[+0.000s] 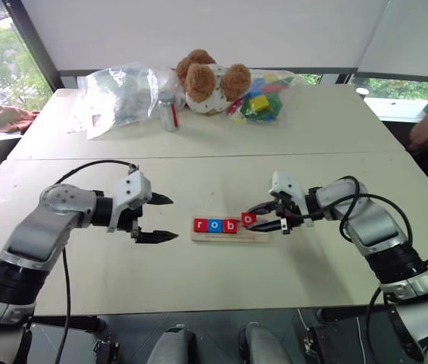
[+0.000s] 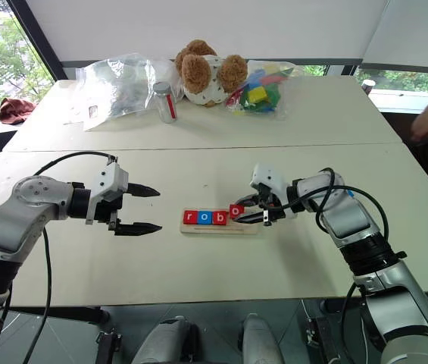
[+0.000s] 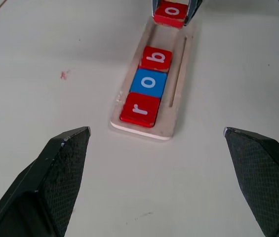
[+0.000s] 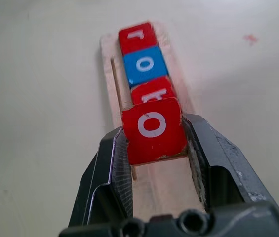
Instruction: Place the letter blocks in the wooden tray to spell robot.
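Red "o" block [image 4: 152,129] pinched in right gripper [image 1: 272,214], just above wooden tray [image 3: 178,86], tray's long axis ahead; 4th slot beside "b" [image 3: 156,58]. Left gripper [image 1: 157,218] wide open, empty.

painted wooden letter blocks [image 3: 145,94], matt pale wooden tray [image 3: 178,98]

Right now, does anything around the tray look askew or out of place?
Nothing damaged or spilled. Three blocks, r, o, b, lie in a row in the tray. The red o block is tilted, not yet seated, pinched in the right gripper over the tray.
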Available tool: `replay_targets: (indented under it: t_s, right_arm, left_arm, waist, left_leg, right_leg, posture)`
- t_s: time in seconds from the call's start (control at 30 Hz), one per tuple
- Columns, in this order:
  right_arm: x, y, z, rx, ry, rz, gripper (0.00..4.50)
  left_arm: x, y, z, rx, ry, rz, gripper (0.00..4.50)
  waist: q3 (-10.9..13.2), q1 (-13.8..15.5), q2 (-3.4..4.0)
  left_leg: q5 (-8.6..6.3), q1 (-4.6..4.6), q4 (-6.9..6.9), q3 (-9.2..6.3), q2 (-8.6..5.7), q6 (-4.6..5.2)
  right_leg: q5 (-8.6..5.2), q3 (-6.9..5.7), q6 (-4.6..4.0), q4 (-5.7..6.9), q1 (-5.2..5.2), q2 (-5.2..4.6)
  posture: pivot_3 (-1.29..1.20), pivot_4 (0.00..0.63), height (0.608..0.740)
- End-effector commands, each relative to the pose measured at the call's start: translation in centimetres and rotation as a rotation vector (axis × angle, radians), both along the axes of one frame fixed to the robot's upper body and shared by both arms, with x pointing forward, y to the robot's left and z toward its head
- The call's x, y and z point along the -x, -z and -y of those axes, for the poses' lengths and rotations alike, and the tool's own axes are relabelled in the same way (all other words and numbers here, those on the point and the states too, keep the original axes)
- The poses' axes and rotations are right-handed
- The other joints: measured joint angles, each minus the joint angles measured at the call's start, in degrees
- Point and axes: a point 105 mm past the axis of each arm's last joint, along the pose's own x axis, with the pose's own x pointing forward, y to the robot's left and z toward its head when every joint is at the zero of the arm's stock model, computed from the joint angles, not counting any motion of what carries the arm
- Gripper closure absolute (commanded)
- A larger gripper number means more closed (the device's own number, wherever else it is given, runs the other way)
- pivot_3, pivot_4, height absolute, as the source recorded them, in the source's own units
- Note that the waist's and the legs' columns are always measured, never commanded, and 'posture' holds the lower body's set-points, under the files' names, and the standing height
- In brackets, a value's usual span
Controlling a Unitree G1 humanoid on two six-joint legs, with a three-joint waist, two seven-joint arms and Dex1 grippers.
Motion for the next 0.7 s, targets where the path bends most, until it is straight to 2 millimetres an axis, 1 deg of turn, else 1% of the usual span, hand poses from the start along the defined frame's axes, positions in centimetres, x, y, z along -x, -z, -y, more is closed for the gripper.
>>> replay_targets:
  t_s: [0.03,0.23,0.43,0.7]
  right_arm:
    - [-0.6,-0.7,-0.6,0.014,-0.032,0.06,3.37]
    - [-1.1,-0.1,-1.1,0.03,-0.045,0.065,3.37]
    - [-1.3,0.2,-1.3,0.026,-0.047,0.064,3.37]
    - [-1.7,0.4,-2.0,0.008,-0.041,0.062,3.37]
  left_arm:
    - [0.4,-1.0,0.2,0.0,0.01,0.048,0.0]
    - [0.6,-0.7,0.2,-0.004,0.004,0.047,0.0]
    - [0.6,-0.7,0.2,-0.007,0.006,0.054,0.0]
    - [0.7,-0.7,0.8,0.005,0.01,0.058,0.0]
  waist:
    - [0.0,-0.04,0.0]
    - [0.0,-0.9,0.0]
    - [0.0,-0.98,0.0]
    - [0.0,-1.01,0.0]
  left_leg:
    - [0.0,0.0,0.0,-0.01,0.0,0.0]
    - [0.01,0.03,-0.02,-0.03,0.06,-0.02]
    - [0.01,0.03,-0.02,-0.03,0.06,-0.02]
    - [0.01,0.03,-0.02,-0.03,0.06,-0.02]
  right_leg:
    - [0.0,0.0,0.0,0.01,-0.01,0.01]
    - [0.0,-0.01,0.0,0.07,-0.03,0.06]
    - [0.0,-0.01,0.0,0.08,-0.04,0.06]
    - [0.0,0.0,0.0,0.08,-0.04,0.06]
  posture:
    - [0.0,0.15,0.74]
    - [0.0,0.15,0.74]
    - [0.0,0.15,0.74]
    - [0.0,0.15,0.74]
